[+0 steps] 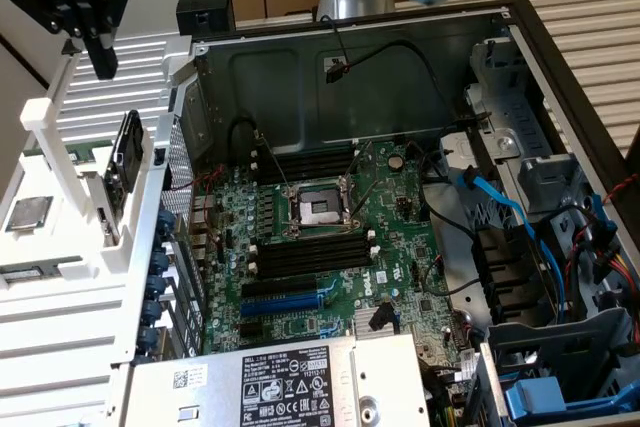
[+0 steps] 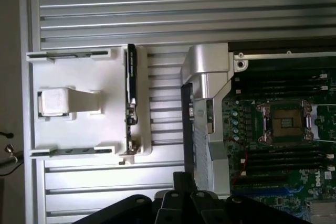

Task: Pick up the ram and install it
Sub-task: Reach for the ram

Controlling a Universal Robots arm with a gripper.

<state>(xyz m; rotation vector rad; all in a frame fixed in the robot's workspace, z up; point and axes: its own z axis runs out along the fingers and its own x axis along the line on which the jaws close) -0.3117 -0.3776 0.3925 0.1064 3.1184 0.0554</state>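
The ram [image 1: 72, 153] shows as a thin green stick lying in the far slot of the white fixture [image 1: 60, 297], at the exterior view's left; in the wrist view it is a thin strip [image 2: 68, 54]. My black gripper [image 1: 100, 55] hangs shut above the fixture's back corner, well clear of the ram, with nothing held. Its fingers [image 2: 181, 184] reach into the wrist view over the case edge. The motherboard [image 1: 330, 292] lies in the open case, its long black memory slots [image 1: 310, 252] bare beside the CPU socket [image 1: 318, 209].
A black card [image 1: 124, 162] stands upright in the fixture and a processor chip [image 1: 28, 213] lies flat near it. Another thin strip [image 1: 35, 270] rests in the near slot. The case wall [image 1: 165, 247], loose cables [image 1: 490, 197] and the power supply [image 1: 290, 382] crowd the board.
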